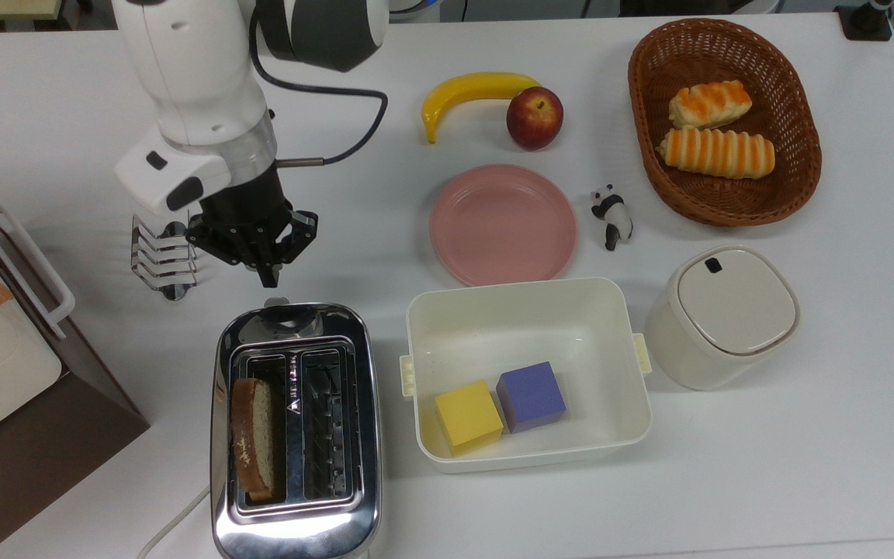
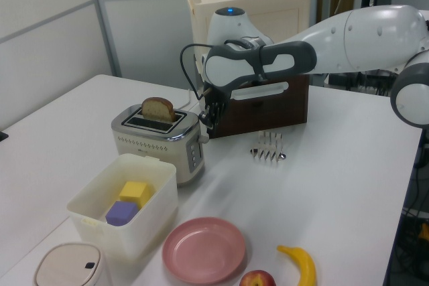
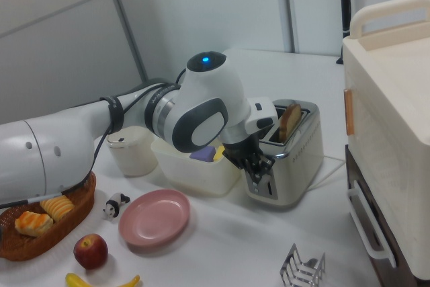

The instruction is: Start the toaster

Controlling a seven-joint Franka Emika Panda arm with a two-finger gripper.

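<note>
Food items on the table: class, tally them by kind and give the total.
Banana: 1
Apple: 1
Bread rolls in the basket: 2
Bread slice in the toaster: 1
Total: 5
</note>
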